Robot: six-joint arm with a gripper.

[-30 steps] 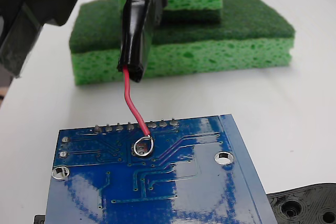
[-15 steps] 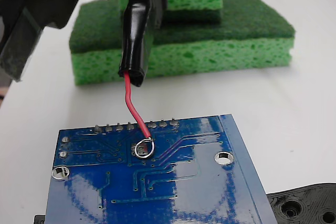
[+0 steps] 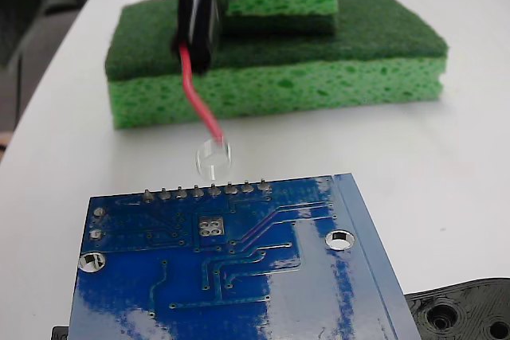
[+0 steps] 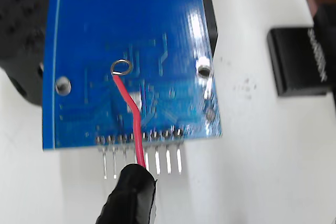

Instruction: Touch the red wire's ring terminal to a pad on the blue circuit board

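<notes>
The matte white worktop (image 3: 446, 149) carries porous green sponges (image 3: 319, 77) and the glossy blue circuit board (image 3: 231, 276). The end effector's opening cannot be determined. The thin red wire (image 3: 198, 101) hangs from a black sleeve (image 3: 199, 13); its blurred silver ring terminal (image 3: 213, 157) is above the board's far edge.

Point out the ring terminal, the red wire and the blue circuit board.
ring terminal (image 3: 213, 158), fixed view, on its blurred silver loop.
red wire (image 3: 198, 101), fixed view, mid-length of the insulation.
blue circuit board (image 3: 319, 292), fixed view, bare glossy surface.
</notes>
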